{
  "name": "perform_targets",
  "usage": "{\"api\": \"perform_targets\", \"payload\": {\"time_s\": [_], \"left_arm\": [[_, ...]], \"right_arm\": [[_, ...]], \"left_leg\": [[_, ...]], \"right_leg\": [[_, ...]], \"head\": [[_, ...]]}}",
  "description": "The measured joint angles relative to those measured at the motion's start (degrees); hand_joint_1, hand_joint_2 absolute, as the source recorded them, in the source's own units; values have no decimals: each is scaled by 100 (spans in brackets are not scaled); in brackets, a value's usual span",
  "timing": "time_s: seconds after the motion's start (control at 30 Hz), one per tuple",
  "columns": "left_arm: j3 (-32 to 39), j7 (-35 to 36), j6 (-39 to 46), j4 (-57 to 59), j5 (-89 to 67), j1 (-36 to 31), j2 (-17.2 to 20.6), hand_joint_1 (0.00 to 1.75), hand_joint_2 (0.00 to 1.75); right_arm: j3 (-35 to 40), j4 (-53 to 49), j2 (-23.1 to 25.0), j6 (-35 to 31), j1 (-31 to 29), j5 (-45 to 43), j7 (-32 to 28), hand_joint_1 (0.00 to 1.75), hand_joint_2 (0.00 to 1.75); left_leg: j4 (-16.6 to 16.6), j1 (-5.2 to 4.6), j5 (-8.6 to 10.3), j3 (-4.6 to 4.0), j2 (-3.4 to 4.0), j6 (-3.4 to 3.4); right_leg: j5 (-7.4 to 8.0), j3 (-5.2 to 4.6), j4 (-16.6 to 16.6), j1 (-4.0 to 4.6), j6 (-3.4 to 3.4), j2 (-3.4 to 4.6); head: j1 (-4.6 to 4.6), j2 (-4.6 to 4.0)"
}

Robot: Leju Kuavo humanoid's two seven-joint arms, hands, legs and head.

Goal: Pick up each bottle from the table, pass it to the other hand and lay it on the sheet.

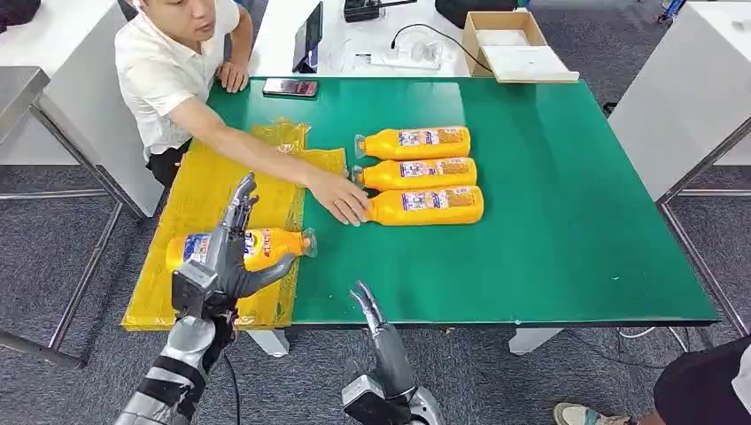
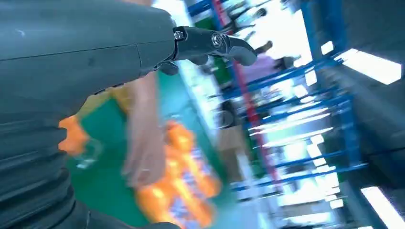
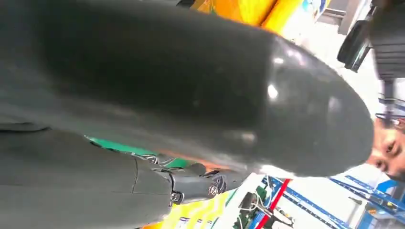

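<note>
An orange bottle (image 1: 266, 247) lies on its side on the yellow sheet (image 1: 202, 188), cap toward the green table (image 1: 567, 221). My left hand (image 1: 223, 257) hovers in front of it with fingers stretched out and apart, holding nothing; the left wrist view shows its fingers (image 2: 215, 44) empty above the blurred bottle (image 2: 70, 136). Three more orange bottles (image 1: 416, 142) (image 1: 418, 173) (image 1: 427, 205) lie in a row mid-table. My right hand (image 1: 370, 310) is open at the table's front edge.
A person sits at the back left and reaches an arm over the sheet; their hand (image 1: 341, 197) touches the cap end of the nearest of the three bottles. A phone (image 1: 290, 87) lies at the table's far edge; a cardboard box (image 1: 509, 40) stands beyond it.
</note>
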Motion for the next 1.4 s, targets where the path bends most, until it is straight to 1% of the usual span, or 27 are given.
{"api": "perform_targets", "payload": {"time_s": [0.07,0.13,0.2,0.3,0.47,0.6,0.83,0.9,1.0,1.17,1.27,1.4], "left_arm": [[20,-4,-11,-407,340,208,-24,0,175],[89,-20,11,-870,822,465,-92,0,175],[173,-77,188,-1299,1129,765,-179,0,175],[256,-96,359,-1784,1345,1140,-275,0,175],[267,-236,431,-2250,1334,1713,-417,0,175],[229,-260,470,-2448,1262,2048,-457,0,175],[120,-293,675,-2614,941,2187,-477,0,175],[79,-291,673,-2618,967,2189,-476,0,175],[-33,-291,732,-2616,862,2173,-476,0,175],[-242,-291,780,-2616,853,2110,-476,0,175],[-308,-291,787,-2616,853,2088,-476,0,175],[-376,-291,780,-2596,899,2035,-476,0,175]], "right_arm": [[2,-13,-22,-145,11,117,15,0,175],[0,-78,-109,-543,13,558,105,0,175],[-70,-208,-308,-945,7,1054,365,0,175],[-422,-444,-610,-957,-6,1559,603,0,175],[-1138,-560,-1083,-1077,-157,2685,1387,0,175],[-1675,-511,-1412,-1069,-405,2938,1528,0,175],[-2057,-306,-1602,-864,-783,3206,1659,0,175],[-2107,-163,-1641,-672,-915,3239,1776,0,175],[-2185,235,-1711,-367,-1205,3171,1864,0,175],[-2210,1030,-1790,-347,-1807,3401,2120,0,175],[-2212,1374,-1821,-247,-2025,3462,2219,0,175],[-2212,1771,-1834,68,-2247,3497,2323,0,175]], "left_leg": [[0,-1,-1,-1,1,0],[0,-1,-2,0,5,0],[0,-3,-1,0,3,0],[1,-4,-1,-2,-3,1],[2,-8,-2,-2,-3,3],[3,-8,-2,-2,-3,3],[3,-2,-1,-1,-4,2],[3,-2,-1,0,-3,2],[3,-3,0,-2,-4,3],[4,-7,2,-1,-5,7],[4,-7,2,-2,-4,7],[4,-5,2,-3,-8,6]], "right_leg": [[0,-2,-1,-1,0,0],[0,-2,-2,0,0,0],[0,-2,-3,-1,0,0],[0,-1,-4,-3,1,-1],[2,0,-7,-6,3,-1],[2,1,-7,-6,3,-1],[3,0,-5,0,3,-1],[3,0,-5,0,3,-1],[4,1,-5,-2,4,-1],[5,2,-5,-4,5,-2],[5,1,-5,-4,5,-1],[4,1,-4,-2,5,-2]], "head": [[-2,2],[-2,2],[-4,2],[0,2],[-4,2],[-4,0],[-4,0],[-4,0],[-4,2],[-4,0],[-4,2],[-4,2]]}}
